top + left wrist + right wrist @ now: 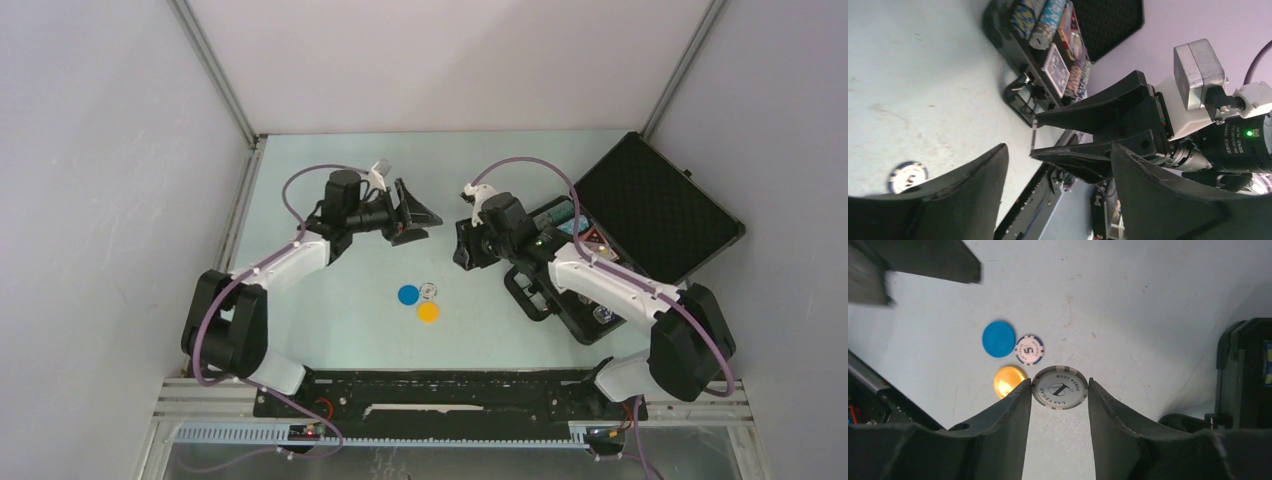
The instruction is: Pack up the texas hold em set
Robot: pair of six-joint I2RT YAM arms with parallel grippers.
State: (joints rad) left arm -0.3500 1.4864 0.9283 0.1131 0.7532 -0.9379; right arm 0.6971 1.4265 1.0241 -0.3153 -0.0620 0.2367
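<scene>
My right gripper [1059,382] is shut on a grey-and-white poker chip [1059,390], pinched by its rim above the table; from the left wrist it shows edge-on [1034,135]. Below it lie a blue disc [998,339], a yellow disc [1009,381] and a blue-and-white chip [1029,349]. The black case [650,200] stands open at the right, with rows of chips [1040,20] and a blue-backed card deck [1055,67] inside. My left gripper [415,215] hangs open and empty, its fingers [973,190] facing the right gripper [465,245].
The case's handle [530,295] sticks out toward the table's middle. The discs [408,294] lie between the two arms, near the front. White walls close in the table at the left, back and right.
</scene>
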